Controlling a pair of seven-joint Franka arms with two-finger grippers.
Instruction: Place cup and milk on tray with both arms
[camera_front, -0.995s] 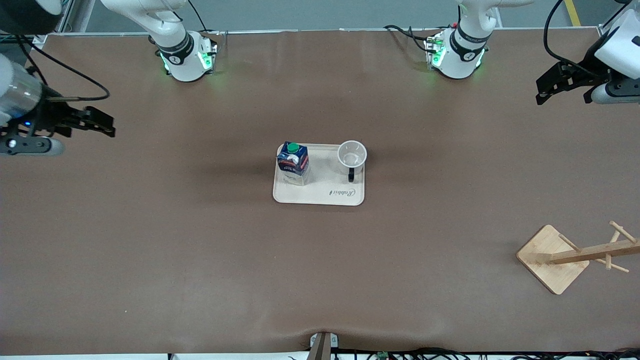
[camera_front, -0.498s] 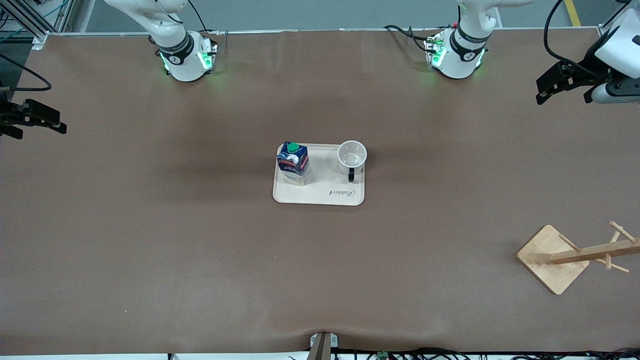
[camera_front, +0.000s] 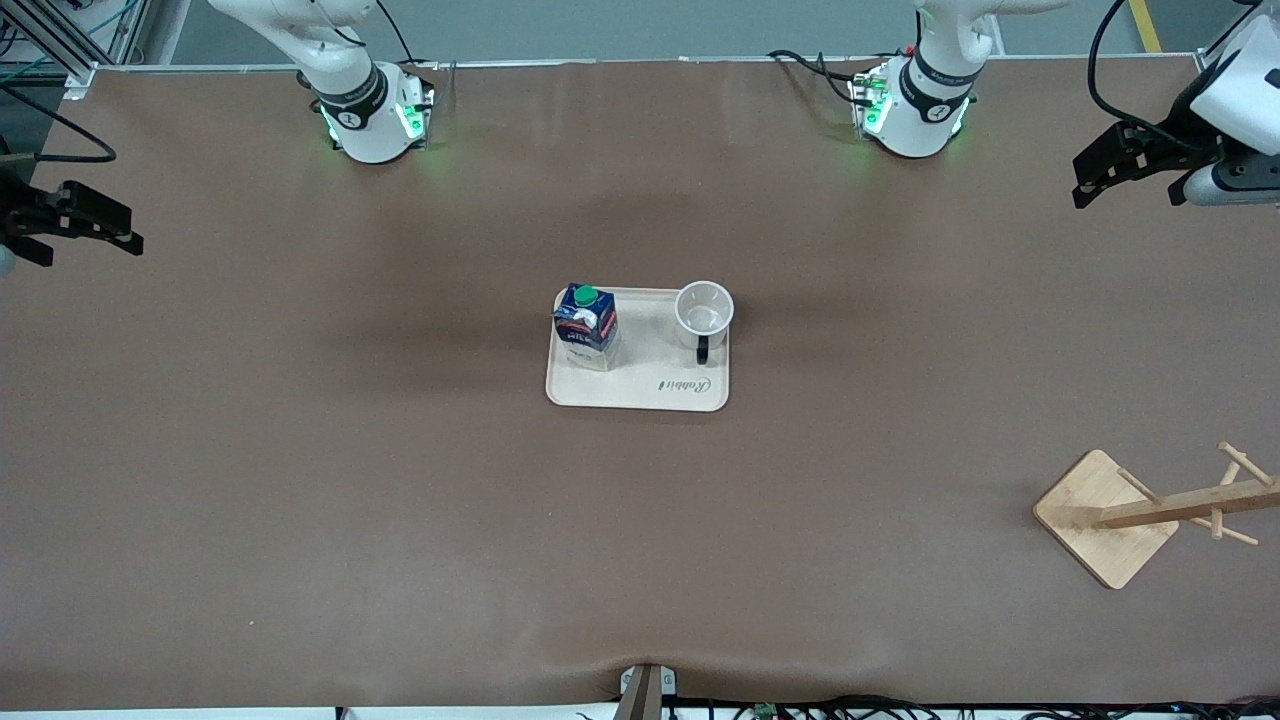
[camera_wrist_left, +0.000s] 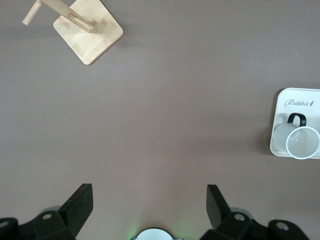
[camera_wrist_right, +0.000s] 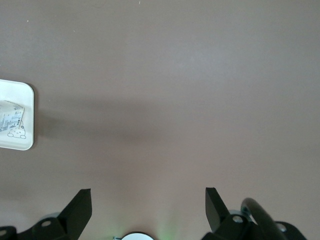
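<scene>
The milk (camera_front: 586, 325) and the cup (camera_front: 704, 310) stand upright on the cream tray (camera_front: 650, 392) in the middle of the table, the milk toward the right arm's end and the cup toward the left arm's end. My left gripper (camera_front: 1095, 175) is open and empty, high over the left arm's end of the table. My right gripper (camera_front: 100, 228) is open and empty, over the right arm's end. The left wrist view shows my left gripper (camera_wrist_left: 149, 189), the cup (camera_wrist_left: 302, 142) and the tray (camera_wrist_left: 310, 97). The right wrist view shows my right gripper (camera_wrist_right: 148, 192), the tray's edge (camera_wrist_right: 29, 115) and the milk's pale lower part (camera_wrist_right: 10, 120).
A wooden rack with a square base (camera_front: 1105, 515) and pegs stands near the front camera at the left arm's end; it also shows in the left wrist view (camera_wrist_left: 88, 30). Brown table cover lies all round the tray.
My right gripper has pulled away toward the right arm's end of the table, most of its wrist leaving the view. The left arm, the milk and the cup have not moved.
</scene>
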